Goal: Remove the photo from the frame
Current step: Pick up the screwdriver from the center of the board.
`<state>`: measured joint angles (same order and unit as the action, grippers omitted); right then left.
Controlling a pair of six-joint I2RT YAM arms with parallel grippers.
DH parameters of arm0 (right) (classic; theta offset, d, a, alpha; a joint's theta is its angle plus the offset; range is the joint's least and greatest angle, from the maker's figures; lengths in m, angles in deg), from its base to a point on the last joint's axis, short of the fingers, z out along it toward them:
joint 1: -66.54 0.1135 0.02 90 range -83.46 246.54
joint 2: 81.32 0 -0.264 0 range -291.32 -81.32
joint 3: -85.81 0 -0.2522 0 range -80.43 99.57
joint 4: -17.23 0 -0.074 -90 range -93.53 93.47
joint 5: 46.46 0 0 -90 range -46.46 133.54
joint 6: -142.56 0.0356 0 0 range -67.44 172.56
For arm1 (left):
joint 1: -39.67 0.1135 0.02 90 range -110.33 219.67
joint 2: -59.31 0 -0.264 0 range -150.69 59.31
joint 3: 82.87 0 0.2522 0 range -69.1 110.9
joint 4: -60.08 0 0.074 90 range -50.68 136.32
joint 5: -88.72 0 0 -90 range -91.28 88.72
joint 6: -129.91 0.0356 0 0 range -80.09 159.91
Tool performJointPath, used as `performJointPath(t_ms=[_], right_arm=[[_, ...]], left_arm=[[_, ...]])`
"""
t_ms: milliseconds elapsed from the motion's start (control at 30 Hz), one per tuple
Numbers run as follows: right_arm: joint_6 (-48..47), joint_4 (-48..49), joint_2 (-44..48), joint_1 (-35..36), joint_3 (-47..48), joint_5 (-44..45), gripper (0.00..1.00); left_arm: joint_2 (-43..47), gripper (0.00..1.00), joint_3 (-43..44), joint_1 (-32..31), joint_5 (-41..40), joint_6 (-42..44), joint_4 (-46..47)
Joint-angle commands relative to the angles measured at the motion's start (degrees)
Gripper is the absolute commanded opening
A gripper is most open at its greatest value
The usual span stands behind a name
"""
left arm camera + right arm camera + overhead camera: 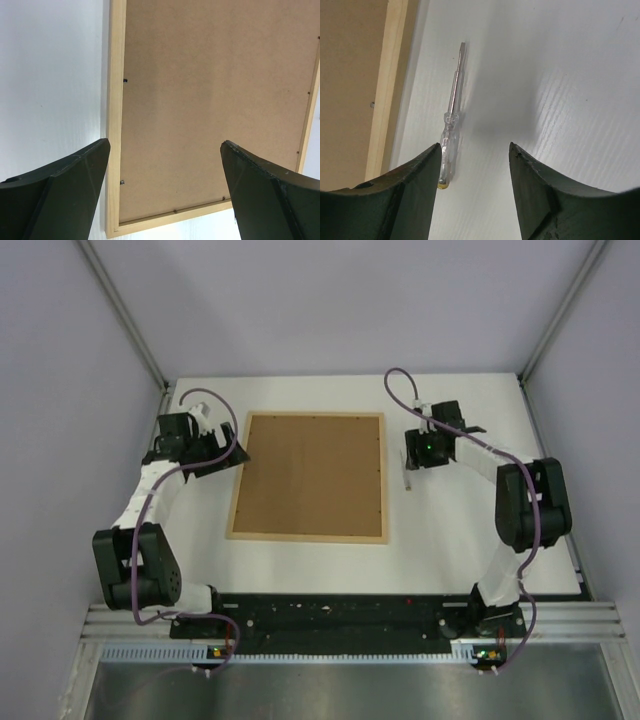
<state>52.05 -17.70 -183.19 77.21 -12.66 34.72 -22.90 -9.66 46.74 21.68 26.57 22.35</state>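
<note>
The frame [308, 537] is pale smooth wood, its back [310, 475] matt brown fibreboard. The screwdriver [451, 131] beside the frame has a clear glossy plastic handle and a metal shaft. The white worktop [450, 550] looks faintly grained.

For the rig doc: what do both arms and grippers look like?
Matching left arm and right arm: white links, bulky black joints, a purple cable along each. Black left gripper and right gripper: two broad tapering fingers. Right wrist shows green light.

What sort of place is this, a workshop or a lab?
Most likely a robot test lab. A white table sits boxed in by plain walls, the left arm and right arm are bolted at its edge, and a frame and screwdriver lie there.
</note>
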Motion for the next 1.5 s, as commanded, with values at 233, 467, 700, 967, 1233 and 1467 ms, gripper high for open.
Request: performJointPath(t_ms=[233,467,700,967,1233,1467], right_arm=[[4.38,3.50,-5.80,-0.39,0.88,-3.40,0.55],[4.56,3.50,-7.29,-0.48,0.35,-4.72,0.36],[3.42,2.19,-8.09,-0.39,-0.71,-4.36,0.29],[0.87,-1.77,-8.00,2.33,0.43,0.81,0.00],[-8.70,-4.50,-1.60,2.33,0.61,0.83,0.00],[-17.31,-4.50,14.39,3.21,-1.76,-11.47,0.00]], left_arm=[[2.67,0.99,-0.82,0.31,0.59,0.95,2.78],[2.67,0.99,-0.90,0.31,0.94,0.86,2.87],[3.64,0.99,-1.17,0.31,1.21,0.86,3.14],[3.55,0.99,-0.03,0.22,4.54,0.60,3.14],[2.06,0.99,7.35,-0.56,12.89,1.57,1.73],[-0.66,0.97,14.38,-5.57,17.11,-1.32,1.99]])
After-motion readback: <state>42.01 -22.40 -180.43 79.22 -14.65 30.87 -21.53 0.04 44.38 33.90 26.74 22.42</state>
